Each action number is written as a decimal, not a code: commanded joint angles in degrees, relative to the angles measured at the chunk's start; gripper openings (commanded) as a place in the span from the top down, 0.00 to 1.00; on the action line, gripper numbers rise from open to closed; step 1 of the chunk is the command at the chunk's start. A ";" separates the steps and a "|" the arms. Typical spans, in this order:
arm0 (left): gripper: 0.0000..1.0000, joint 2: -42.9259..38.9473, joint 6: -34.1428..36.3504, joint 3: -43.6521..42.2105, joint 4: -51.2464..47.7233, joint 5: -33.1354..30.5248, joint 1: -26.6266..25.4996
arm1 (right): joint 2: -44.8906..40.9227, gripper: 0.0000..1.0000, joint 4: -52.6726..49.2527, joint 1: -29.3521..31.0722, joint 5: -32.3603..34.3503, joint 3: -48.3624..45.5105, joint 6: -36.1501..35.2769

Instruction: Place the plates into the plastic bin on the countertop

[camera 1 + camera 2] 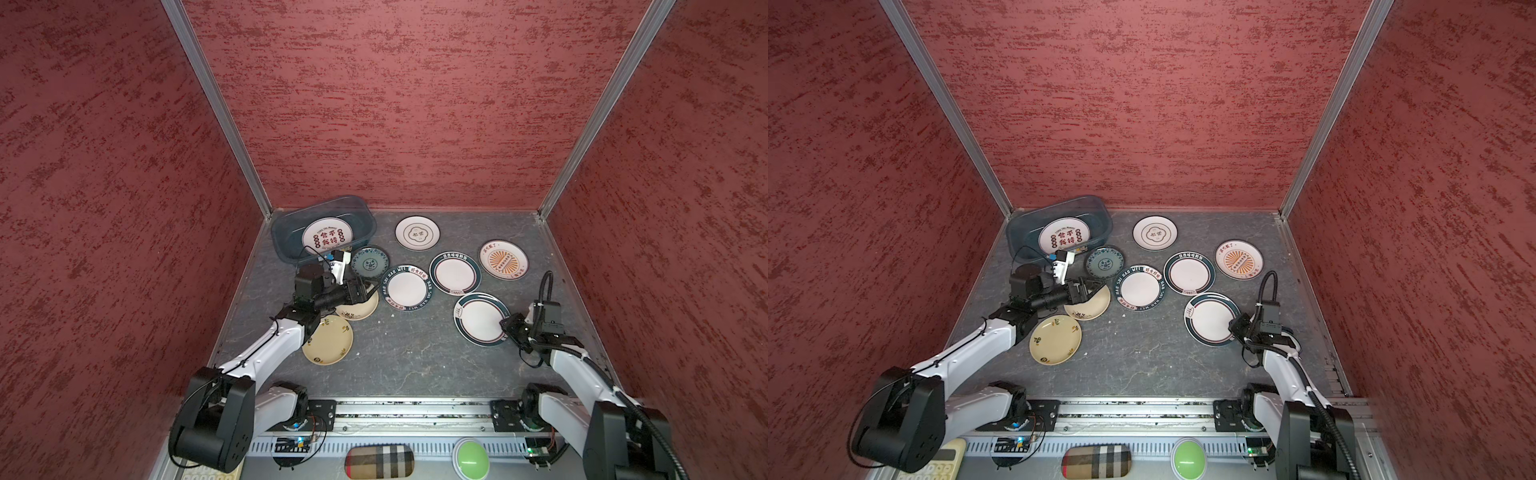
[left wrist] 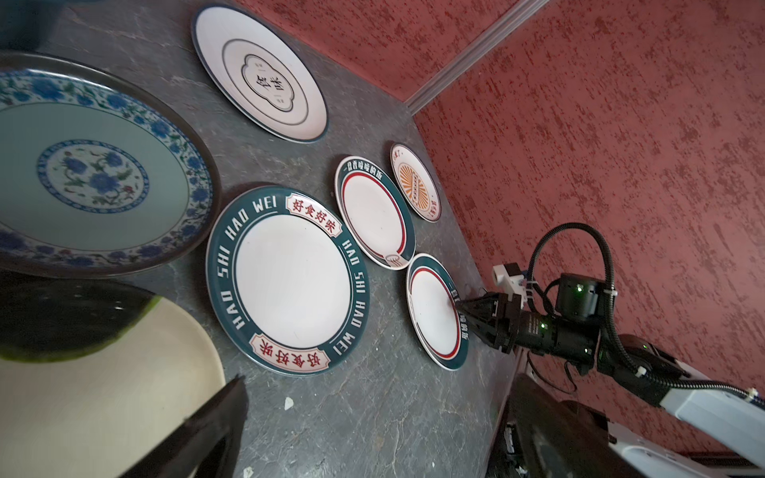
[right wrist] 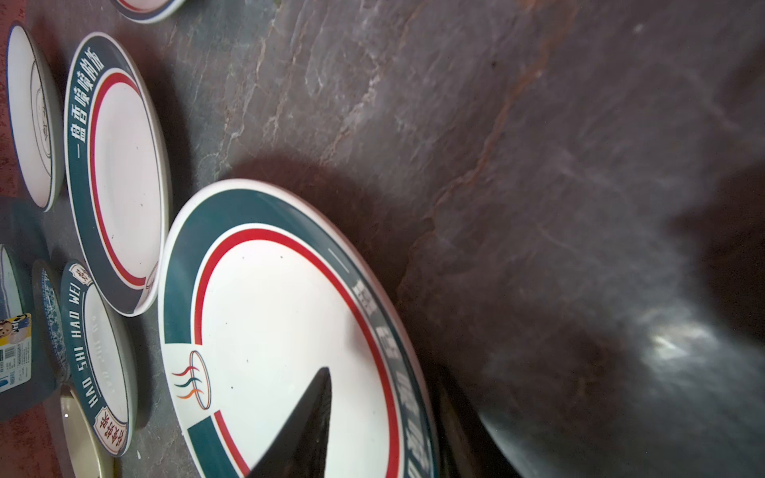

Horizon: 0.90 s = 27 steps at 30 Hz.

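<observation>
Both top views: my left arm reaches toward 1 o'clock, left gripper (image 1: 371, 292) spread wide over a cream plate (image 1: 361, 312), half hiding it. My right arm leans toward 10 o'clock, right gripper (image 1: 503, 325) at the teal-rimmed plate (image 1: 478, 318), 4 o'clock on the countertop (image 1: 415, 357). The plastic bin (image 1: 279, 243), 11 o'clock, holds a red-character plate (image 1: 327, 236).

Left wrist view: my right fingers (image 2: 476, 307) straddle that teal rim.

Right wrist view: one finger (image 3: 306, 422) overlies the plate; the other is blurred, so whether I pinch it I cannot tell.
</observation>
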 commanded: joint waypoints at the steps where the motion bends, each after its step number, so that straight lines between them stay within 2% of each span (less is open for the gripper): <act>1: 0.01 -0.58 2.85 -0.26 0.88 4.72 -0.84 | 0.49 0.60 -2.80 -0.04 -1.19 -1.87 0.39; 7: 0.01 2.78 5.52 1.65 0.90 8.88 -3.75 | -0.11 0.62 -2.58 -0.05 -1.63 -2.27 0.59; 12: 0.01 4.77 7.48 3.27 -1.12 7.96 -6.15 | -0.48 0.70 -2.71 -0.01 -1.63 -2.43 0.72; 23: 0.01 5.17 7.25 3.73 -1.04 5.89 -7.09 | -0.87 0.89 -3.17 -0.05 -0.71 -2.40 1.04; 27: 0.01 5.28 6.97 3.70 -0.51 5.55 -7.20 | -1.34 0.92 -3.44 0.00 0.04 -2.46 1.27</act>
